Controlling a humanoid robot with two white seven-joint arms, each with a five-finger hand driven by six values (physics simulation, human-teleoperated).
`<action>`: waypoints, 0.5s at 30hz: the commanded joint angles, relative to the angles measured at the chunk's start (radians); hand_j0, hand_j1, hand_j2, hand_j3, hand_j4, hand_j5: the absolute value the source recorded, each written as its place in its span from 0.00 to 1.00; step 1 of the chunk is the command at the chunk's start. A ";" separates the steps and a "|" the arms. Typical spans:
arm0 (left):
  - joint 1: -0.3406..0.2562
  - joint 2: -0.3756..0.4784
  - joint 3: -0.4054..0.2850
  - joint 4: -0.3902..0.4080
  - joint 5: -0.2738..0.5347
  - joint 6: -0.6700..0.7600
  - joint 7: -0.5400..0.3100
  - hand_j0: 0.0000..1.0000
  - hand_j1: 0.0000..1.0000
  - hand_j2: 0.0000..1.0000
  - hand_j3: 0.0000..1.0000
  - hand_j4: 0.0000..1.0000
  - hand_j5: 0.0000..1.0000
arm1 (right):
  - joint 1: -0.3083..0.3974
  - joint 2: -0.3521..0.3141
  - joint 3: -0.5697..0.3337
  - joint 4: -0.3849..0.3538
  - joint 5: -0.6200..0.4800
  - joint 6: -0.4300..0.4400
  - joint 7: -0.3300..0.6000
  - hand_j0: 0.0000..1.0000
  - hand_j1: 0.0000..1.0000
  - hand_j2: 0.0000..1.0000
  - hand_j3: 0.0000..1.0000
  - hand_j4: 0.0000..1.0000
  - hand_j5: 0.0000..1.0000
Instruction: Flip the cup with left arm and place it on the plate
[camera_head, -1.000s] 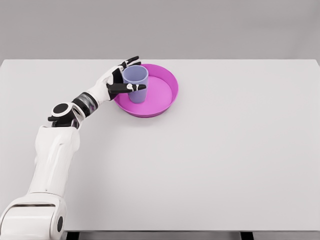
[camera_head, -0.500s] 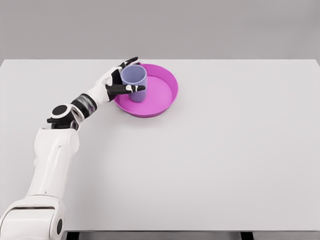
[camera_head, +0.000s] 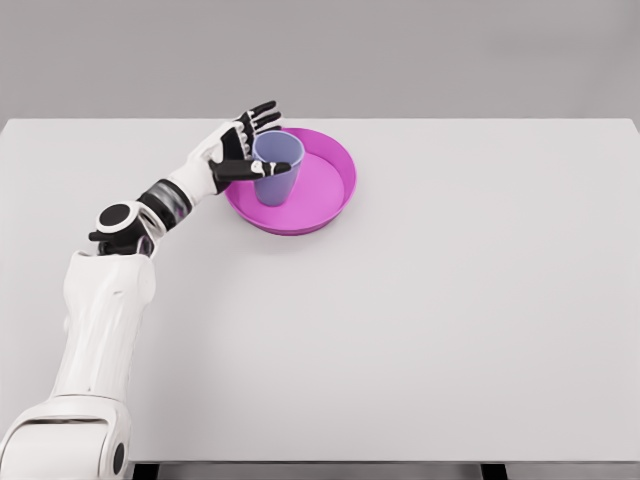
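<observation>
The lavender cup (camera_head: 277, 167) stood upright, mouth up, inside the magenta plate (camera_head: 325, 190), on the plate's left part, close to the raised rim on that side. The plate sat on the white table (camera_head: 420, 320), toward the far edge and left of the middle.

The left hand (camera_head: 232, 152) was just beside the cup, on the cup's left. Its fingers (camera_head: 262, 112) were spread and stretched out, the upper ones fanning past the far side of the cup's rim, the thumb lying across the front of the cup at about mid-height. From where I stood the thumb's tip overlapped the cup wall, but I could not tell whether it pressed on it or merely passed in front. The other fingers appeared clear of the cup, so the hand looked open rather than clamped round it, with the palm facing the cup.

The white left arm came in from the lower left corner, rose along the table's left side, bent at a dark elbow joint, and then ran up and to the right toward the plate. The wrist hung over bare table just outside the plate's left rim.
</observation>
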 joint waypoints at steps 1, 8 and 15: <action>0.000 0.001 0.004 -0.004 0.007 0.000 0.000 1.00 1.00 1.00 1.00 1.00 1.00 | 0.000 0.000 0.000 0.000 0.000 0.000 0.000 1.00 1.00 1.00 1.00 1.00 1.00; 0.000 0.002 0.016 -0.010 0.008 -0.011 0.000 1.00 1.00 1.00 1.00 1.00 1.00 | 0.000 0.000 0.000 0.000 0.000 0.000 0.000 1.00 1.00 1.00 1.00 1.00 1.00; 0.003 0.002 0.046 -0.050 0.008 -0.023 0.000 1.00 1.00 1.00 1.00 1.00 1.00 | 0.000 0.000 0.000 0.000 0.000 0.000 0.001 1.00 1.00 1.00 1.00 1.00 1.00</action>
